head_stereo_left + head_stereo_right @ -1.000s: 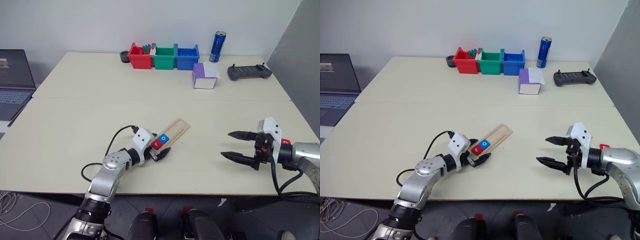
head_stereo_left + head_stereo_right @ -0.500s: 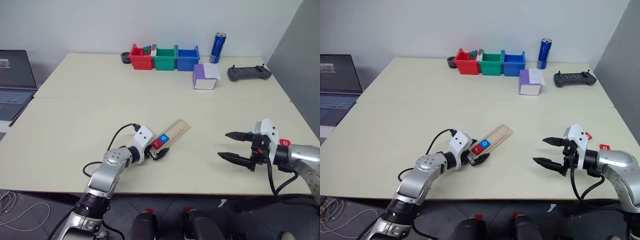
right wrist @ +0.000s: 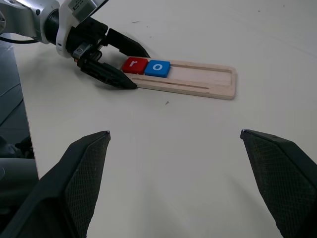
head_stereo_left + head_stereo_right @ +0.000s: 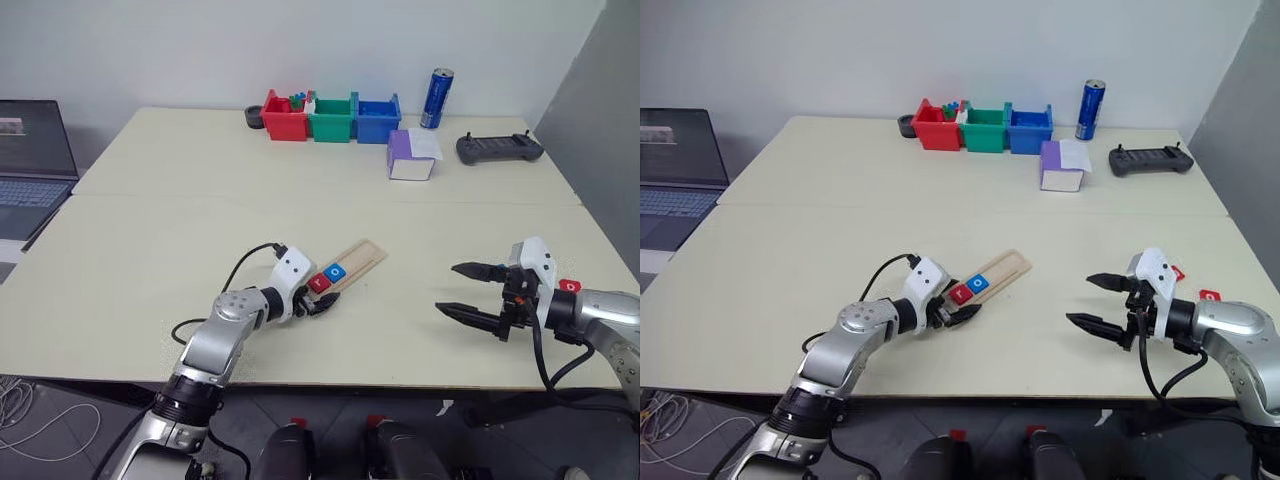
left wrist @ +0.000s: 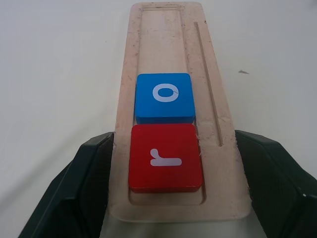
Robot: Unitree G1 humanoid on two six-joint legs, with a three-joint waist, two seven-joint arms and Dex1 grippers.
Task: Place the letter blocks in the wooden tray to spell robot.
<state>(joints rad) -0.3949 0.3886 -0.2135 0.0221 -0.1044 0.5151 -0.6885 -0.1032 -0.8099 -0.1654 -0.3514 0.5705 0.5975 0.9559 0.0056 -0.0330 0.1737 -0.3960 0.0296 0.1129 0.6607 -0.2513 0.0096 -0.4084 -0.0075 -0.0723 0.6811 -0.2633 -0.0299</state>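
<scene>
Tray point(image 4: 352, 264) at about 6 o'clock of the table centre, lying diagonally, far end toward 1 o'clock. Two blocks seated at its near end: red "r" point(image 5: 165, 157) first, blue "o" point(image 5: 164, 95) touching it on the far side. Three slots beyond left bare.

Left gripper point(image 4: 318, 301) straddling the tray's near end, one finger point(image 5: 89, 183) along each long edge; closed on the tray. Right gripper point(image 4: 474, 291) at 3 o'clock of the tray, well apart, spread wide, holding nothing.

Step in hand, by judgement: tray being shifted in the left gripper, third letter "b" due. Two of five placed, so under halfway.

Count: blocks in tray, two. Small red pieces at 3 o'clock behind the right gripper, two point(image 4: 1211, 295) point(image 4: 1177, 271); possibly blocks, letters too small to read. Bins, three. Can, one. Controller, one. Laptop, one.

Next move calls for: finding "b", pinching it flat, setting it against "o" without nudging the seated pair.
</scene>
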